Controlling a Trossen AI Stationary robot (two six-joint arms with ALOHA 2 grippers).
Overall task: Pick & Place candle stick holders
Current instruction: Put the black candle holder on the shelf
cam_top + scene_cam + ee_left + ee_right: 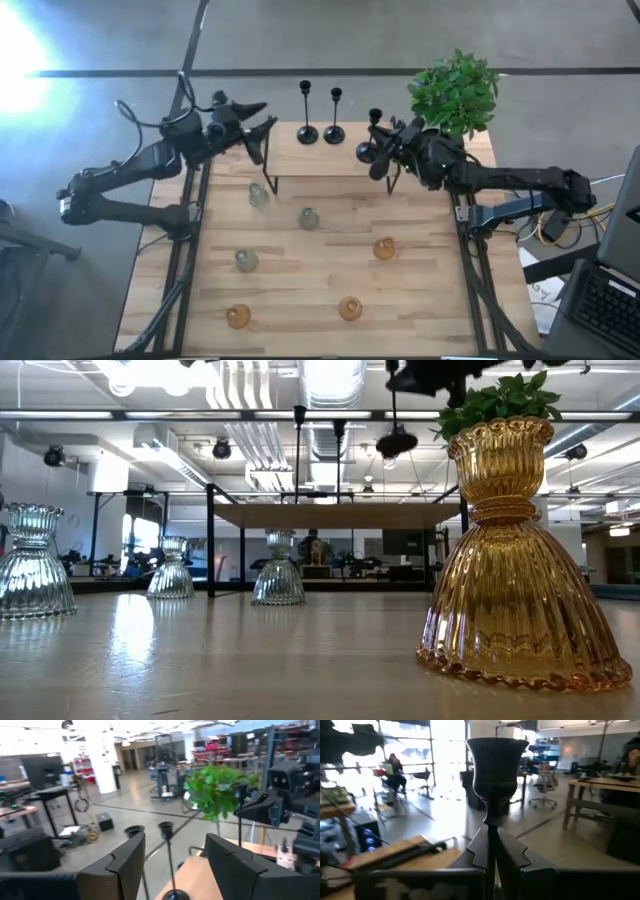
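Note:
Two black candlesticks [307, 112] [334, 115] stand on their round bases on a raised wooden shelf [290, 160] at the table's far side. My right gripper [383, 142] is shut on a third black candlestick [372, 130] at the shelf's right end; in the low view its base [397, 440] hangs above the shelf. My left gripper [257, 125] is open at the shelf's left end, pointing toward the two standing candlesticks, with nothing between its fingers [125, 865]. Several glass holders, pale [308, 218] and amber [385, 248], stand on the tabletop. My right gripper pinches the candlestick's thin stem [492, 832] between its two fingers [515, 852], just below the cup [496, 765]. The fingers come level from the table's right side and lie across the stem. The candlestick stays upright, its base lifted clear of the shelf.
A black pot with a leafy green plant [455, 90] stands at the far right corner, close behind my right arm. The shelf rests on black legs [210, 540]. Bare wood [300, 280] lies between the glass holders. A person [395, 770] sits in the room beyond.

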